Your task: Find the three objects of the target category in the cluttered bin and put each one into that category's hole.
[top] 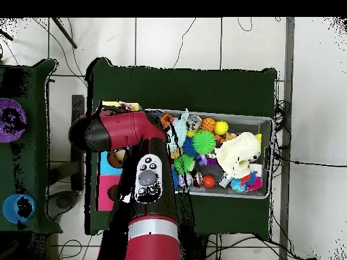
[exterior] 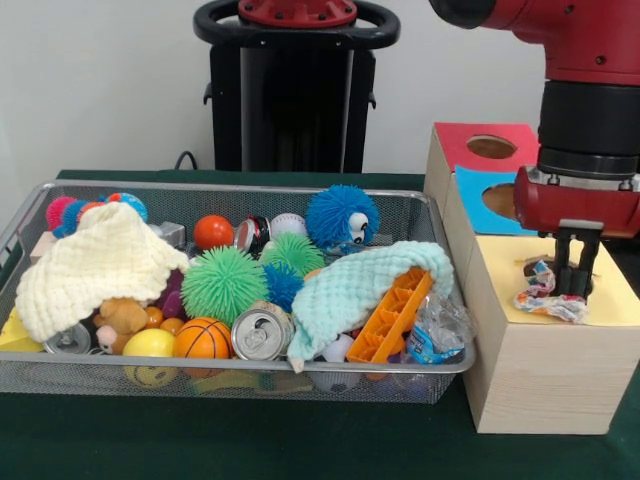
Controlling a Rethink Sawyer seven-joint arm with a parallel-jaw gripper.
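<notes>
Front view, from left to right: I see a wire mesh bin [exterior: 30, 205] on my green table [exterior: 250, 440], packed with clutter. A cream knitted cloth [exterior: 100, 262] lies at its left end, then a small basketball [exterior: 203, 338], a drink can [exterior: 260, 333], a green spiky ball [exterior: 222, 283], a blue fuzzy ball [exterior: 340, 217], and a mint cloth [exterior: 350, 285] under an orange plastic piece [exterior: 395, 315].

Right of the bin stands a wooden box [exterior: 540, 375] with red, blue and yellow tops. My gripper [exterior: 573, 290] hangs over the yellow section, clenched on a crinkled wrapper [exterior: 545, 295] right at the hole.

I judge this wrapper is about to be dropped. How many went in already, I cannot tell. A clear plastic packet [exterior: 437, 332] at the bin's right end may belong too.
</notes>
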